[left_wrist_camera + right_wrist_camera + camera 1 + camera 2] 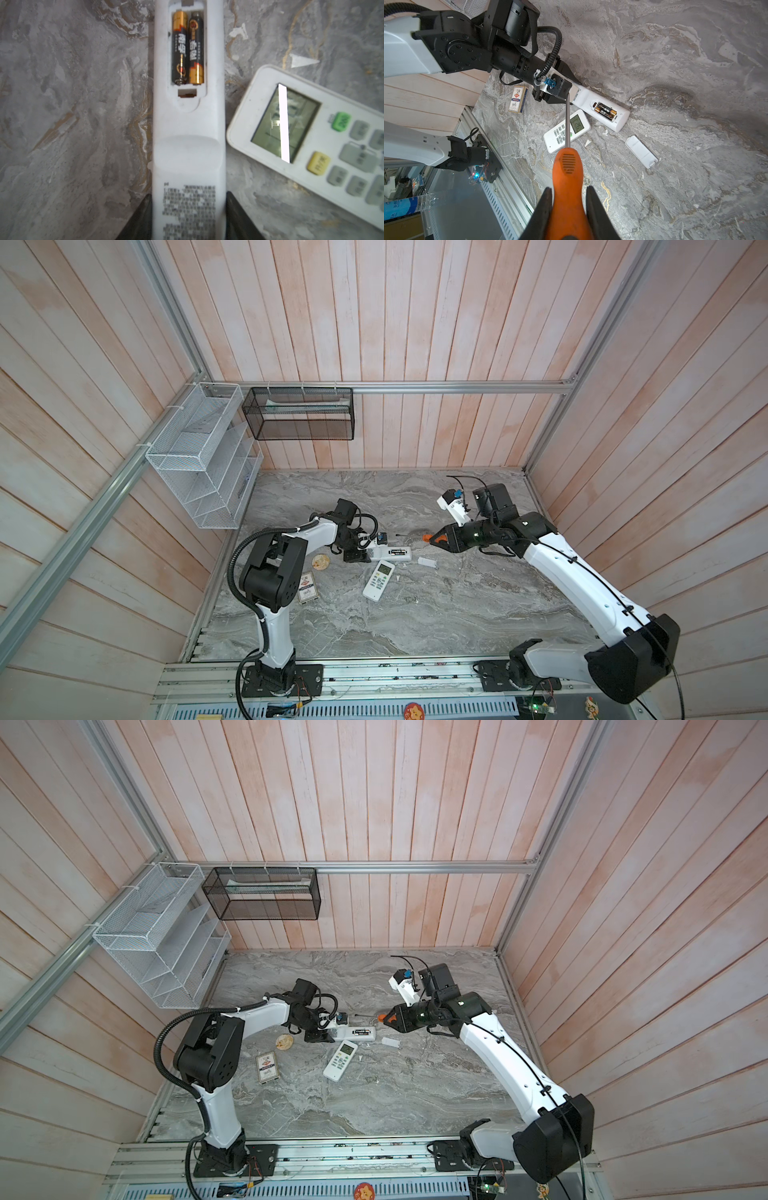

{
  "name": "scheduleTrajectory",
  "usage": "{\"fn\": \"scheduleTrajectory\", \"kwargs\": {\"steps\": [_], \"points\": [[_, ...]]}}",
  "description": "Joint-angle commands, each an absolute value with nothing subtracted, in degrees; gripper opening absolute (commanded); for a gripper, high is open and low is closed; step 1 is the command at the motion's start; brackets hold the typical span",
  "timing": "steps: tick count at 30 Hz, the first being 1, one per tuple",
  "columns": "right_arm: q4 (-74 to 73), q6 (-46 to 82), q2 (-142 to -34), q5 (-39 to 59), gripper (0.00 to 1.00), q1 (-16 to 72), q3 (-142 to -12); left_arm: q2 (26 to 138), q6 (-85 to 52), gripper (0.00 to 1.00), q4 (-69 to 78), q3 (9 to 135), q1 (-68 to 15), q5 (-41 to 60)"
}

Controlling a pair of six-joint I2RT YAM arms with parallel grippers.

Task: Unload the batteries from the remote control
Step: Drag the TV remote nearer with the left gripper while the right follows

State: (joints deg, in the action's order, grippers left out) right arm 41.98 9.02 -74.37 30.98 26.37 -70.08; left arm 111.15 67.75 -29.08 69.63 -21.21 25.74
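Observation:
A white remote control point(188, 155) lies back up on the marble table, also in both top views point(392, 553) point(359, 1032). Its compartment is uncovered and holds two black-and-gold batteries point(188, 47) side by side, also seen in the right wrist view point(605, 111). My left gripper point(188, 195) is shut on the remote's label end, one finger against each long side. My right gripper point(569, 189) hovers to the right of the remote point(436, 538) and is shut on an orange-handled screwdriver point(568, 166), whose shaft points toward the left arm.
A second white remote with a display point(379, 580) lies face up beside the first one. A small white cover point(641, 151) lies to the right. A card box point(308, 588) and a round disc point(321, 561) sit near the left arm. Wire baskets point(199, 456) hang on the walls.

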Motion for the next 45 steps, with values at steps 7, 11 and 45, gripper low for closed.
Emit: {"fn": "scheduleTrajectory", "kwargs": {"steps": [7, 11, 45], "points": [[39.68, 9.48, -73.15, 32.39, 0.00, 26.19, -69.08, 106.55, 65.26, 0.29, -30.76, 69.52, -21.80, 26.54], [39.97, 9.58, -72.34, 32.31, 0.00, 26.18, -68.86, 104.17, 64.36, 0.28, -31.41, 69.61, -21.80, 27.11], [51.54, 9.97, -62.73, 28.08, 0.00, 24.52, -63.41, 88.91, 27.79, 0.25, -37.33, 50.92, -51.33, 18.39]]}}
